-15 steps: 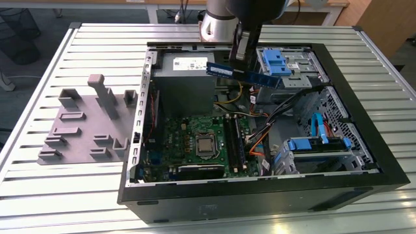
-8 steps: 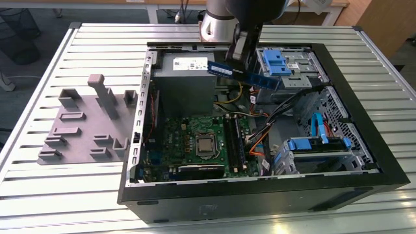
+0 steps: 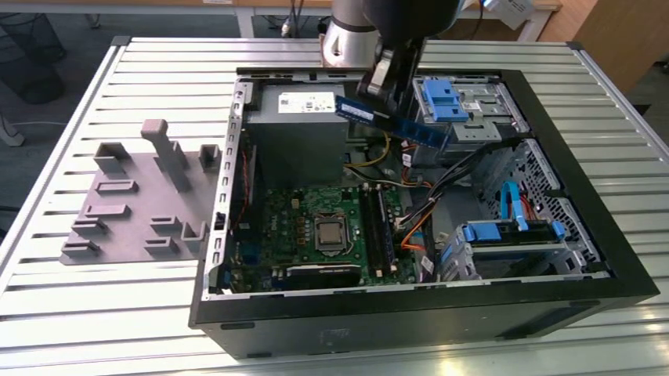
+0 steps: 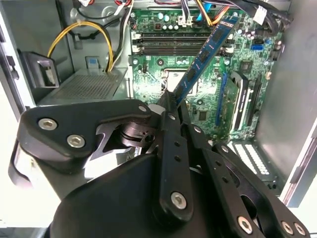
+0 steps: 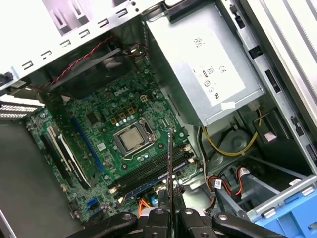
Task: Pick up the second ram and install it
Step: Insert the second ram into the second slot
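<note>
The exterior view is looking down at a slant from above and well back, taking in the whole open computer case [image 3: 418,313] lying on the slatted bench [image 3: 125,313] and the grey holder block [image 3: 136,196] at the exterior view's left. Both wrist views are riding close above the case, looking down past the pincer [image 4: 171,106] into its inside. Both wrist views are sharing the green motherboard [image 4: 163,74] with its processor socket [image 5: 131,139] and long black slots [image 5: 148,171]; the exterior view is catching that same board from farther off.
</note>
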